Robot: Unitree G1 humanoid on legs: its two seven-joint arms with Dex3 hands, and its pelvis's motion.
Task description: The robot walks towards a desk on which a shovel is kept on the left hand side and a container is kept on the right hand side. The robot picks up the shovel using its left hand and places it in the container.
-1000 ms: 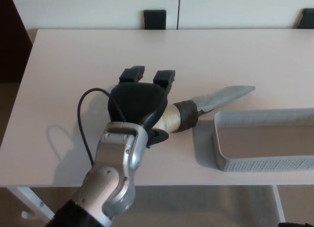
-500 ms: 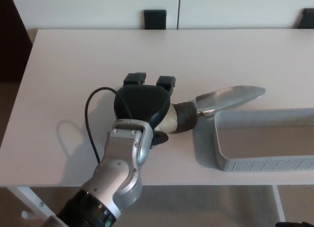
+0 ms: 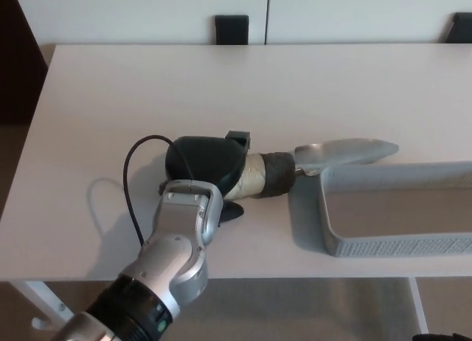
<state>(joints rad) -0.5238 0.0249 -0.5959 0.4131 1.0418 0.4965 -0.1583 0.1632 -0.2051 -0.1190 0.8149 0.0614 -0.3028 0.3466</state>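
Hand: left hand [image 3: 206, 162] wrapped tight around the shovel [image 3: 310, 164], black fingers [image 3: 239, 139] curled over the top of the handle, thumb tucked below. Right hand not seen anywhere.

Shovel handle [image 3: 262, 175] is thick and round, pale tan near the palm, dark brown band at the end nearest the blade. Blade [image 3: 345, 150] is shiny grey metal, narrow, tapering to a rounded point, slightly dished, pointing toward picture right. Shovel lies roughly level, tilted up a bit at the tip. Blade sits over the far-left corner and far rim of the container [image 3: 335, 238]; cannot tell if it touches the rim.

Container is light grey, rectangular with rounded corners, low walls with a fine dotted or mesh texture, smooth flat rim; its right end runs out of the picture. Interior shows bare tan floor.

Left forearm [image 3: 177, 245] is silver metal with smooth curved shells, darker black segment lower down. Thin black cable [image 3: 130, 201] loops from the back of the hand down past the wrist.

Desk [image 3: 147, 90] is flat, matte, off-white, hand's shadow falling on it to the left. White leg [image 3: 37, 300] under the near-left edge. Two dark chair backs [image 3: 231, 29] beyond the far edge, white wall behind.
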